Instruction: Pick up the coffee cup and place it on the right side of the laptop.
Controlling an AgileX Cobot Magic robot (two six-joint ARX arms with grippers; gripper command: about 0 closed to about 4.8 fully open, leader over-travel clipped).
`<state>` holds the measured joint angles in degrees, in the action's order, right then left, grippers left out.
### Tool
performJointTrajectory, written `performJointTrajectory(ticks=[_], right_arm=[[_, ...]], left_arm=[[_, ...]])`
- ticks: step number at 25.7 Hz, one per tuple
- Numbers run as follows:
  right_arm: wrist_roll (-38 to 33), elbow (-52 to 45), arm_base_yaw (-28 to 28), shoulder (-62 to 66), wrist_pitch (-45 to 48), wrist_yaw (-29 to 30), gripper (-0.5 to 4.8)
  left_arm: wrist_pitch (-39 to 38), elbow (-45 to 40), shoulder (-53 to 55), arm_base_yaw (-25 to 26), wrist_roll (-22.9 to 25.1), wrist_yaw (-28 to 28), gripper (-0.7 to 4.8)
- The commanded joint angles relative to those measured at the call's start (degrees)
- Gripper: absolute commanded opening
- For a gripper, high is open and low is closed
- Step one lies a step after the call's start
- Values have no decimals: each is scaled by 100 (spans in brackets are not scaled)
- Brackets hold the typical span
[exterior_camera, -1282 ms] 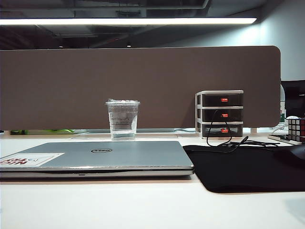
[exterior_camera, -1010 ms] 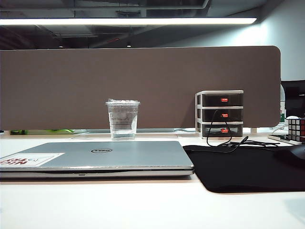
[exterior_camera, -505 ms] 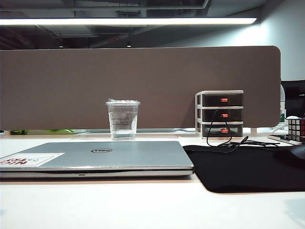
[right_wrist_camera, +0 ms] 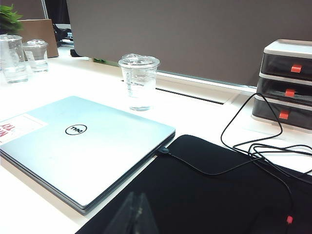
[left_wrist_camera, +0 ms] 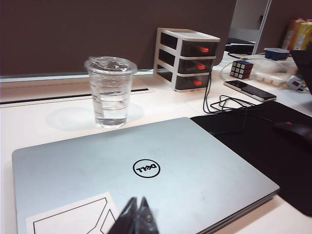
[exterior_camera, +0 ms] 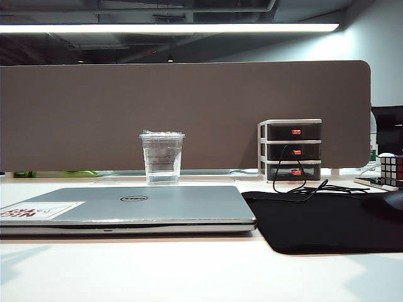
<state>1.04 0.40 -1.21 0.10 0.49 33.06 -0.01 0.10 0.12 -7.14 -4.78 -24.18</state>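
The coffee cup (exterior_camera: 162,157), clear plastic with a flat lid and some water in it, stands upright on the white table behind the laptop (exterior_camera: 126,204). The silver Dell laptop lies closed and flat, with a white sticker at its near left corner. Neither gripper shows in the exterior view. In the left wrist view my left gripper (left_wrist_camera: 138,202) is shut and empty, hovering over the near part of the laptop (left_wrist_camera: 146,170), well short of the cup (left_wrist_camera: 111,92). My right gripper (right_wrist_camera: 136,197) is shut and empty at the near edge of the black mat, right of the laptop (right_wrist_camera: 83,141), far from the cup (right_wrist_camera: 140,83).
A black mat (exterior_camera: 321,220) lies right of the laptop, with a dark mouse (exterior_camera: 387,201) and a black cable (exterior_camera: 302,185) on it. A three-drawer organizer (exterior_camera: 291,151) stands behind it, a Rubik's cube (exterior_camera: 391,170) to its right. Two other clear cups (right_wrist_camera: 10,58) stand far left. A brown partition closes the back.
Cup, laptop and mat have not moved. Faint shadows have appeared on the near table at both lower corners of the exterior view.
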Motion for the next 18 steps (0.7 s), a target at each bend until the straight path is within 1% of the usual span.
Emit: performJointTrajectory(ticks=[1, 4, 8, 10, 11, 12, 13, 15, 16, 17, 18], right_arm=[[-15, -33, 2, -2, 63, 31, -1], [-15, -33, 2, 0, 61, 31, -1], [-15, -33, 2, 0, 61, 31, -1], [-15, -33, 2, -2, 63, 31, -1], [-15, -33, 2, -2, 63, 31, -1], [-15, -33, 2, -2, 61, 31, -1], [-15, -33, 4, -2, 61, 31, -1], [-15, -33, 4, -2, 63, 31, -1], [-15, -33, 4, -2, 61, 31, -1], [-15, -33, 4, 0, 63, 31, -1], [-17, -33, 4, 0, 61, 33, -1]], left_arm=[[125, 33, 2, 9, 140, -57, 34], [282, 33, 2, 9, 140, -70, 62], [651, 33, 2, 9, 127, 70, 62], [710, 33, 2, 9, 59, 98, 62], [754, 33, 2, 9, -57, 101, 64], [785, 33, 2, 9, -146, 101, 81], [807, 33, 2, 9, -197, 103, 115], [828, 33, 2, 9, -192, 131, 230], [835, 33, 2, 9, -203, 256, 295], [852, 33, 2, 7, -251, 304, 326], [881, 33, 2, 7, -282, 341, 341]])
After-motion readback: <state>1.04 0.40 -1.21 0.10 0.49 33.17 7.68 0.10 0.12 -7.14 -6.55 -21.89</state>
